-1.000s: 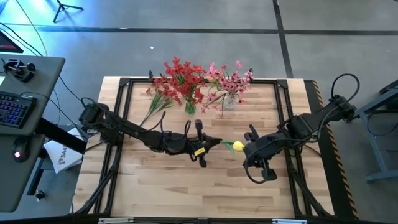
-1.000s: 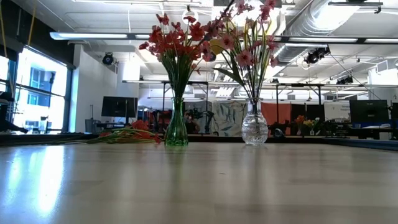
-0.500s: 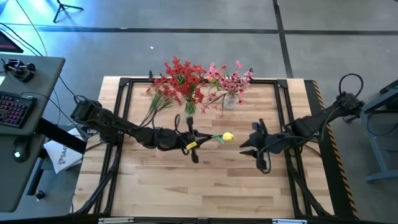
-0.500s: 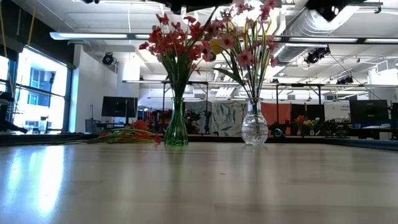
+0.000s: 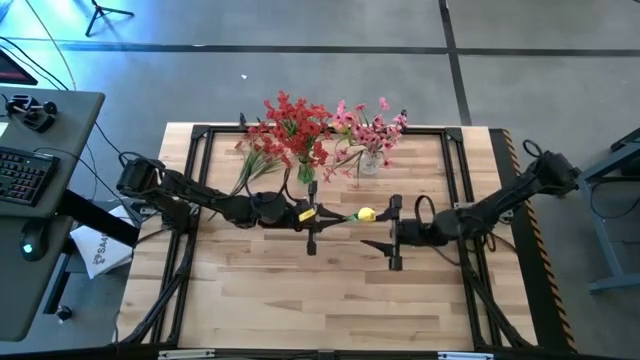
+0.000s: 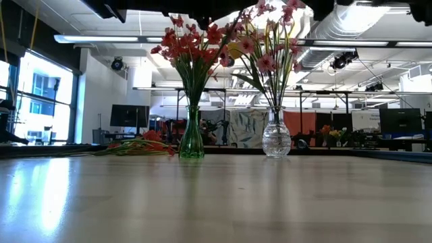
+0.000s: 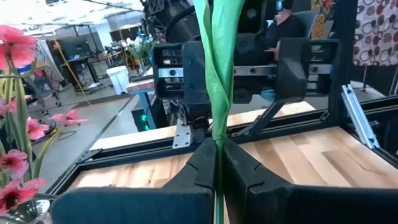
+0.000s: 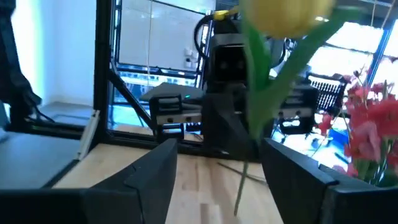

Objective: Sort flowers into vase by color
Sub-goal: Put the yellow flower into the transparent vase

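Nearest the low camera lay bare wooden table (image 6: 216,202), with nothing on it between the lens and the two vases standing at the far edge. Above the table's middle the left hand (image 5: 312,216) was clamped shut on the green stem of a yellow flower (image 5: 366,214), the stem running flat toward the right arm; in the left wrist view that stem (image 7: 217,74) rose straight from between the closed fingers (image 7: 202,171). The right hand (image 5: 385,226) faced it from the other side with its fingers spread apart, the yellow bloom (image 8: 283,15) sitting just off them and not gripped, so the two hands stood close together with the flower between.

Farther back stood the green vase (image 5: 305,172) with its bunch of red flowers (image 5: 290,122), and beside it, to the right, the clear vase (image 5: 369,162) with pink flowers (image 5: 370,125). That made two vases, one yellow flower in the air, and one loose bundle of red sprays (image 5: 255,158) lying on the table left of the green vase, its stems pointing toward the near side. A black frame (image 5: 196,150) ran round the tabletop. Beyond the table, left of it, sat a desk with a keyboard (image 5: 22,175).
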### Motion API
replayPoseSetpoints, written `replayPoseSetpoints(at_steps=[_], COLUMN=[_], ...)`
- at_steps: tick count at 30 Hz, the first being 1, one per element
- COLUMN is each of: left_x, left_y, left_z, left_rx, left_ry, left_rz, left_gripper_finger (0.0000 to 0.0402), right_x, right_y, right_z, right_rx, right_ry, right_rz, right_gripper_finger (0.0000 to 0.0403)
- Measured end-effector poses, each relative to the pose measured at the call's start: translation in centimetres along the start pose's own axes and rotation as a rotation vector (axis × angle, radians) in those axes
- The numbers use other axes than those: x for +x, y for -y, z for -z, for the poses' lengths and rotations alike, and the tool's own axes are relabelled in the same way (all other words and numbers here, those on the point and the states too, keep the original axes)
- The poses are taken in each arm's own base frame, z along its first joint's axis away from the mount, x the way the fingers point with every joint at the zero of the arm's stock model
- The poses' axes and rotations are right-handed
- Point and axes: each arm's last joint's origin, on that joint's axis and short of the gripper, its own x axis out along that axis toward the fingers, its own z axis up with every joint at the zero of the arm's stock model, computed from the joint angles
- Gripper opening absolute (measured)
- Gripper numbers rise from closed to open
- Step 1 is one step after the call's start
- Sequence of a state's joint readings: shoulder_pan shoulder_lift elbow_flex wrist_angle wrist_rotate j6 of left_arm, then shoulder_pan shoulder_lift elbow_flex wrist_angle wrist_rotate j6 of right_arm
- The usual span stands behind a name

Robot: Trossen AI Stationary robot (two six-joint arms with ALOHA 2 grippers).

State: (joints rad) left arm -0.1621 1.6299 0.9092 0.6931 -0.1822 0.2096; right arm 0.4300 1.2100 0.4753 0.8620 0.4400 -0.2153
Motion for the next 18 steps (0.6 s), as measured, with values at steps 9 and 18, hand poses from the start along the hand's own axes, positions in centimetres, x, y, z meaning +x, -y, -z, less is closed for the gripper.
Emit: replayPoseSetpoints(at_steps=[9, 18], left_x=[0.0, 0.0], left_y=[0.0, 0.1], left_z=[0.0, 0.1], left_rx=[-0.001, 0.001], left_ry=[0.0, -0.009], left_rz=[0.001, 0.006], left_gripper_finger=[0.0, 0.0002], right_x=[3.4, 4.5], right_y=[0.2, 0.0], right_z=[-1.0, -2.2], right_rx=[-0.021, -0.058], right_ry=[-0.019, -0.085], right_rz=[0.107, 0.094], right_gripper_finger=[0.0184, 0.0077])
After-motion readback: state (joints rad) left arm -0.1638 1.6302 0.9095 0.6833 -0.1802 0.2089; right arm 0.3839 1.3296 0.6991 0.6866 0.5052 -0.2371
